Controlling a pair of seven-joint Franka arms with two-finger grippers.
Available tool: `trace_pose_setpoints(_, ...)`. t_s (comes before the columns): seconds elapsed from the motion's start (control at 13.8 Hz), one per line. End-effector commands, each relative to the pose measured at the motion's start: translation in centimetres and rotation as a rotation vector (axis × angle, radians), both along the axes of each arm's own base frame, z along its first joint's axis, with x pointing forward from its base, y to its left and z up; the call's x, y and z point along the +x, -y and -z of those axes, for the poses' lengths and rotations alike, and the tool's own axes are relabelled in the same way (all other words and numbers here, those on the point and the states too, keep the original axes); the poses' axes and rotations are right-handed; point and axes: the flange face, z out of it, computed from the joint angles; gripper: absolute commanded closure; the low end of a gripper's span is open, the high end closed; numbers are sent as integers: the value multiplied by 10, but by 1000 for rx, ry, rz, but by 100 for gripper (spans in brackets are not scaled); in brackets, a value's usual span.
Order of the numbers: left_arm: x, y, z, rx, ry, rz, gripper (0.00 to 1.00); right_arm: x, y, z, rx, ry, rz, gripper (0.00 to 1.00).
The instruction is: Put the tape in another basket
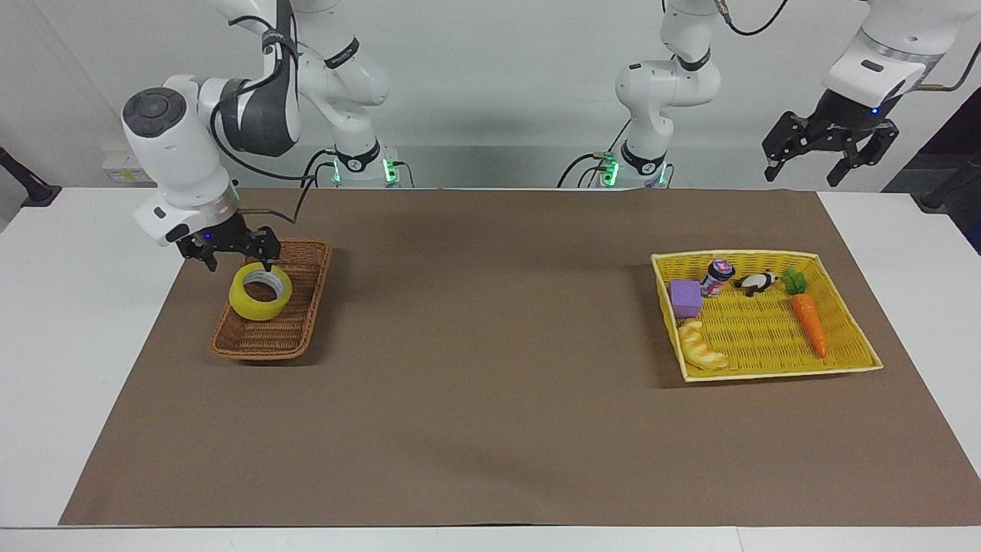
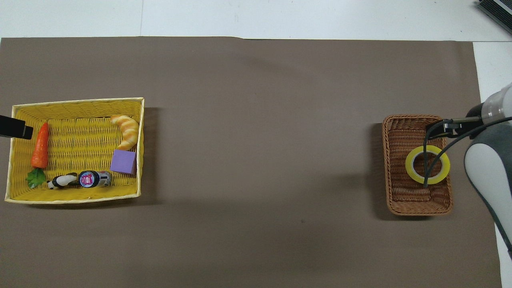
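The yellow tape [image 1: 260, 291] lies hole-up in the brown wicker basket [image 1: 264, 341], at the right arm's end of the table. It also shows in the overhead view [image 2: 427, 165], in the middle of the basket [image 2: 404, 132], close to the wall on the table-end side. My right gripper [image 1: 239, 259] is open and empty, well above the basket's rim and clear of the tape; in the overhead view it [image 2: 450, 125] is over the basket's corner. My left gripper [image 1: 801, 175] waits open, raised high over the other end of the table.
A larger bright yellow basket [image 1: 774, 376] stands at the left arm's end of the brown mat, also in the overhead view [image 2: 76, 102]. It holds a carrot [image 1: 808, 322], a croissant [image 1: 701, 349], a purple block [image 1: 684, 297], a small bottle [image 1: 716, 277] and a panda toy [image 1: 757, 283].
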Motion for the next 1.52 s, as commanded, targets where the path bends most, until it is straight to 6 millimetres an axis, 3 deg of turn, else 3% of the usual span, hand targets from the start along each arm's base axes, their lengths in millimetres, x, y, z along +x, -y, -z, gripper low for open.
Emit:
trace_pose_setpoints(0.0,-6,-2,-2,22,-2,-11,0,-1,-10,-27,58,5,56,0)
trace_pose_setpoints(0.07,-6,-2,-3,22,1,-11,0,-2,-18,-39,58,5,47,0)
trace_pose_setpoints(0.43,-6,-2,-2,22,-1,-11,0,-9,-17,-78,65,-38,44,0)
trace_pose_setpoints(1.16,-6,-2,-2,22,-1,-11,0,-16,-19,-94,83,-40,40,0)
trace_pose_setpoints(1.23,-6,-2,-2,22,-1,-11,0,-16,-22,-95,83,-36,32,0)
trace_pose_setpoints(1.3,-6,-2,-2,22,-1,-11,0,-15,-39,-95,74,-38,1,0)
trace_pose_setpoints(1.45,-6,-2,-2,22,-1,-11,0,-17,-37,-97,71,-46,7,0)
